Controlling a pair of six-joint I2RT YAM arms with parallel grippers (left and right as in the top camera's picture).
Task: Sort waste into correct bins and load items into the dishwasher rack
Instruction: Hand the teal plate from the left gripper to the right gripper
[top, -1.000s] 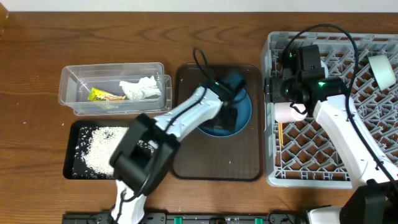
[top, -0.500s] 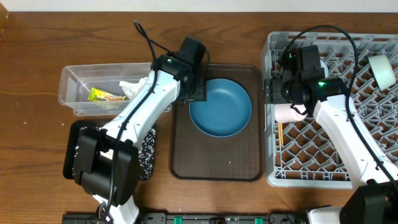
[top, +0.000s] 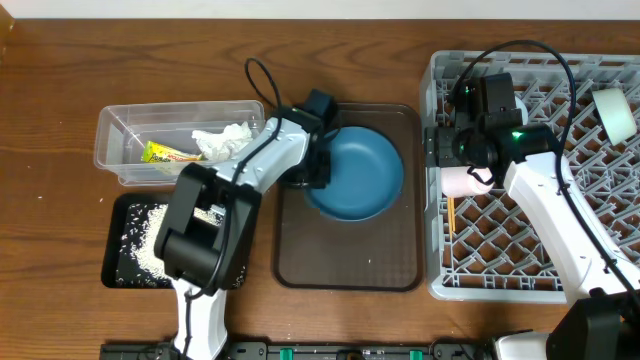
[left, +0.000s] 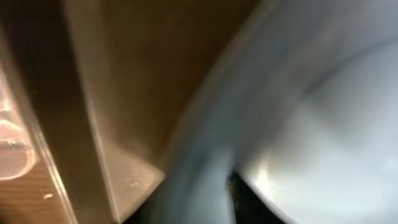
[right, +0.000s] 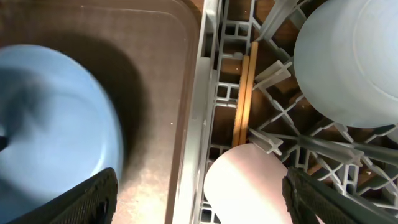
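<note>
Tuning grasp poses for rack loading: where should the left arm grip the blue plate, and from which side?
Probably its left rim, pinched across the lip, coming from the left. The blue plate lies flat in the brown tray, so only the upturned rim offers an edge, and that side is nearest the left gripper.
</note>
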